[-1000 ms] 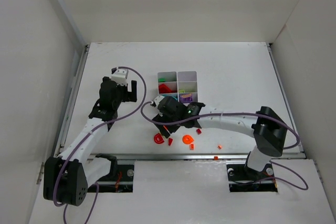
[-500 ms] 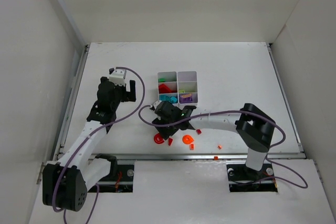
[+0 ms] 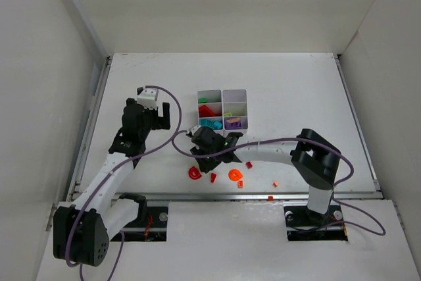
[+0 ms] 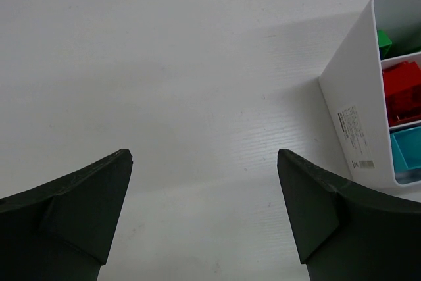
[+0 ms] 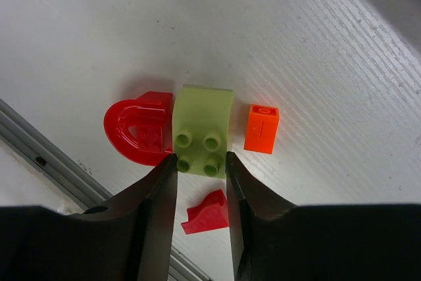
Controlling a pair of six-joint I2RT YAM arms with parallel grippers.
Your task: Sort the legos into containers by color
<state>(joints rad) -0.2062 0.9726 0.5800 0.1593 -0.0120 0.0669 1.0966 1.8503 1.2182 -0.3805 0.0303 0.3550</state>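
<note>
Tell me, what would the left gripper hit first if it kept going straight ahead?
Most likely only the bare table: nothing lies between or ahead of the open left gripper. The white organiser sits right of that line, though depth is unclear.

A robotics lab test cell: plain white panels (image 3: 223, 4) enclose a white table (image 3: 296, 90), with a cabled left arm (image 3: 112, 169) and right arm (image 3: 276, 153) bolted at its near edge.

**L hand** (image 4: 204, 156): bare desk (image 4: 164, 64) lay open ahead & betw. its fingers; containers (image 4: 346, 90) walled off the right side.
**R hand** (image 5: 200, 157): lime lego (image 5: 202, 123) filled the finger gap. Red arch (image 5: 135, 133) crowded one flank, orange brick (image 5: 262, 128) the other, w/ red wedge (image 5: 206, 214) underneath.
</note>
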